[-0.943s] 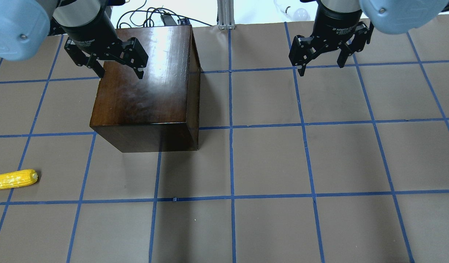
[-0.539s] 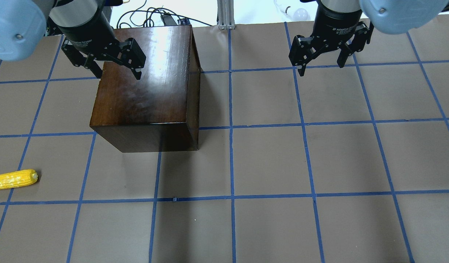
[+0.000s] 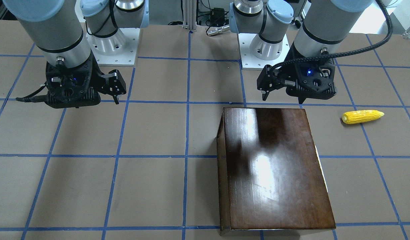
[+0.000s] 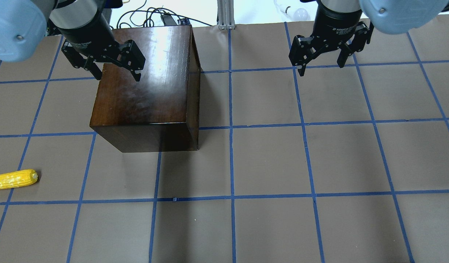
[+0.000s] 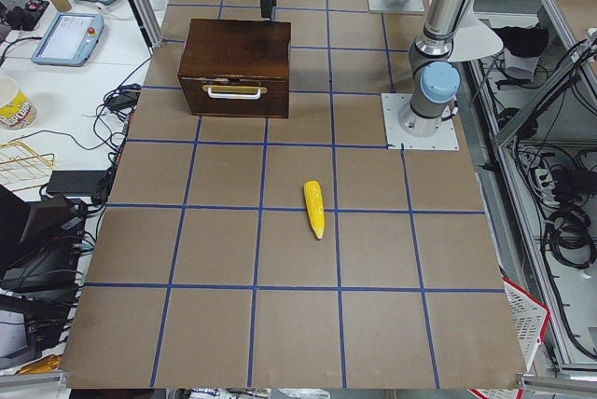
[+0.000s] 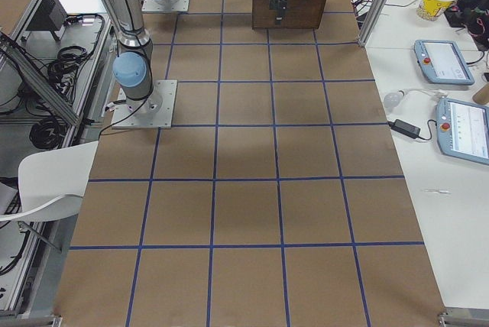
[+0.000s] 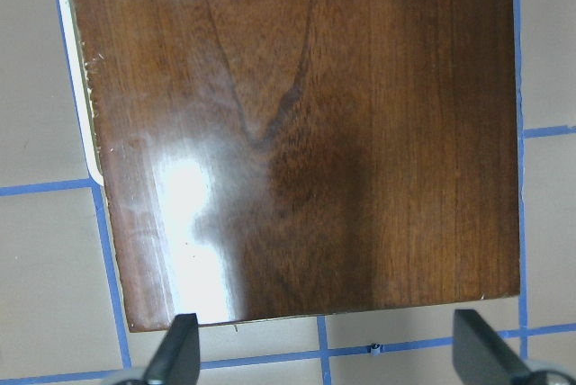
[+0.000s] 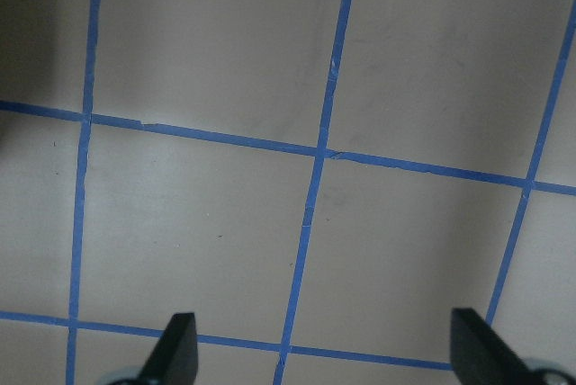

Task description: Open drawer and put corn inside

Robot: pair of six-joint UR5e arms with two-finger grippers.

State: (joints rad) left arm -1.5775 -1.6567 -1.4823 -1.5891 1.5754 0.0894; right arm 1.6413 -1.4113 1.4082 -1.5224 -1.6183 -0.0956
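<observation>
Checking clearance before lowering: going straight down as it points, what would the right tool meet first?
Probably only the table: the right tool, open, hangs over brown paper and blue tape lines; its wrist view shows nothing else below.

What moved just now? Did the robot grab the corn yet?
Not yet. Only the left gripper moved: it slid a tiny bit toward the robot's left above the dark box, open and holding nothing. Nothing was grabbed or let go. The right gripper stayed open in its place, the corn lies where it was, and the drawer is still shut.
</observation>
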